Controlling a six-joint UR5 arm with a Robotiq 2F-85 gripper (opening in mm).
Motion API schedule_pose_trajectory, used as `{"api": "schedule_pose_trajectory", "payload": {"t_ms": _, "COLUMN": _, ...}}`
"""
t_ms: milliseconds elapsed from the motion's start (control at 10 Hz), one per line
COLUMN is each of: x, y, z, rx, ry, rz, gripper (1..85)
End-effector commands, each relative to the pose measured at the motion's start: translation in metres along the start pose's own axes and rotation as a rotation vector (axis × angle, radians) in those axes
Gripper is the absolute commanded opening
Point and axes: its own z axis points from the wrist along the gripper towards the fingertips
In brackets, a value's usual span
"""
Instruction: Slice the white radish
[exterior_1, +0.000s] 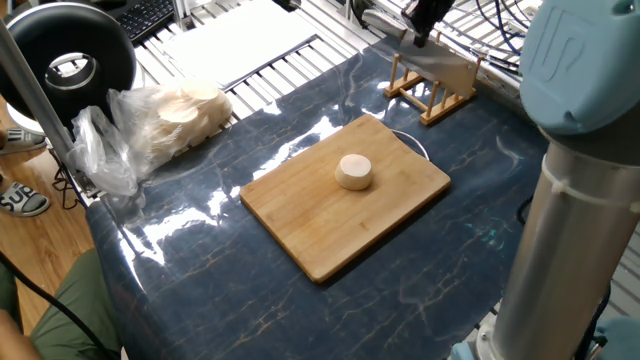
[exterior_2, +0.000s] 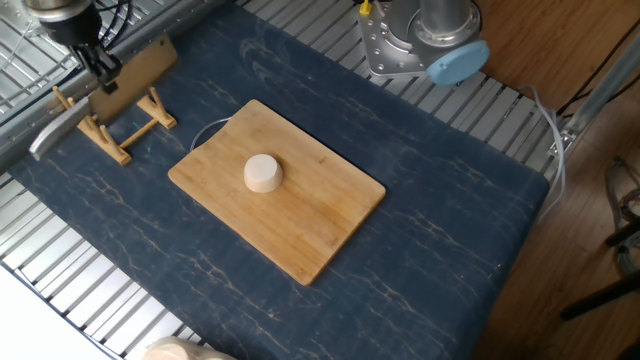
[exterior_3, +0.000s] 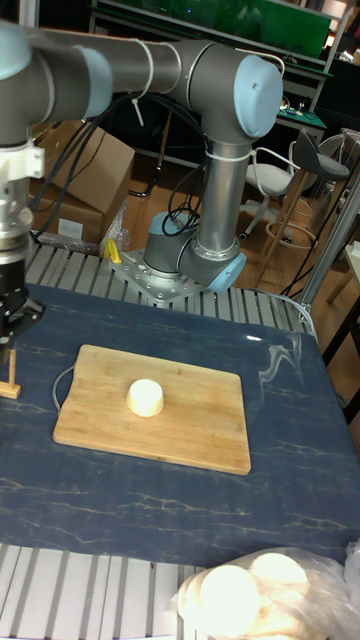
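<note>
The white radish (exterior_1: 353, 171) (exterior_2: 263, 173) (exterior_3: 146, 397) is a short cream cylinder standing on its flat end in the middle of the wooden cutting board (exterior_1: 300, 220) (exterior_2: 325, 225) (exterior_3: 205, 425). My gripper (exterior_1: 421, 22) (exterior_2: 97, 68) (exterior_3: 14, 322) is at the table's far corner, well away from the board. It is shut on a knife (exterior_2: 135, 78) with a grey metal handle and a grey blade (exterior_2: 55, 135). The knife hangs tilted just above the small wooden rack (exterior_1: 432, 100) (exterior_2: 128, 135). In the tall fixed view the knife is mostly cut off at the left edge.
A clear plastic bag of pale round slices (exterior_1: 175, 115) (exterior_3: 250, 595) lies near a table corner. The robot's base (exterior_2: 420, 45) (exterior_3: 190, 260) stands behind the board, and its column (exterior_1: 560, 230) fills one side. A black ring lamp (exterior_1: 65, 50) stands beside the bag.
</note>
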Motion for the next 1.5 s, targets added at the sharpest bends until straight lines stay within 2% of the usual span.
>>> {"api": "schedule_pose_trajectory", "payload": {"t_ms": 0, "x": 0.004, "y": 0.02, "z": -0.019, "rx": 0.017, "ry": 0.021, "rz": -0.004, "gripper": 1.0}}
{"api": "schedule_pose_trajectory", "payload": {"t_ms": 200, "x": 0.005, "y": 0.04, "z": -0.027, "rx": 0.013, "ry": 0.028, "rz": 0.019, "gripper": 1.0}}
{"api": "schedule_pose_trajectory", "payload": {"t_ms": 400, "x": 0.0, "y": 0.067, "z": -0.028, "rx": -0.029, "ry": 0.015, "rz": 0.05, "gripper": 1.0}}
{"api": "schedule_pose_trajectory", "payload": {"t_ms": 600, "x": -0.004, "y": 0.094, "z": -0.025, "rx": -0.054, "ry": 0.003, "rz": 0.079, "gripper": 1.0}}
{"api": "schedule_pose_trajectory", "payload": {"t_ms": 700, "x": -0.003, "y": 0.113, "z": -0.019, "rx": -0.061, "ry": -0.007, "rz": 0.101, "gripper": 1.0}}
{"api": "schedule_pose_trajectory", "payload": {"t_ms": 800, "x": -0.003, "y": 0.123, "z": -0.015, "rx": -0.064, "ry": -0.014, "rz": 0.113, "gripper": 1.0}}
{"api": "schedule_pose_trajectory", "payload": {"t_ms": 1000, "x": -0.002, "y": 0.114, "z": -0.015, "rx": -0.028, "ry": -0.011, "rz": 0.073, "gripper": 1.0}}
{"api": "schedule_pose_trajectory", "payload": {"t_ms": 1200, "x": -0.002, "y": 0.106, "z": -0.014, "rx": 0.004, "ry": -0.014, "rz": -0.058, "gripper": 1.0}}
{"api": "schedule_pose_trajectory", "payload": {"t_ms": 1400, "x": -0.007, "y": 0.104, "z": -0.015, "rx": 0.014, "ry": -0.031, "rz": -0.216, "gripper": 1.0}}
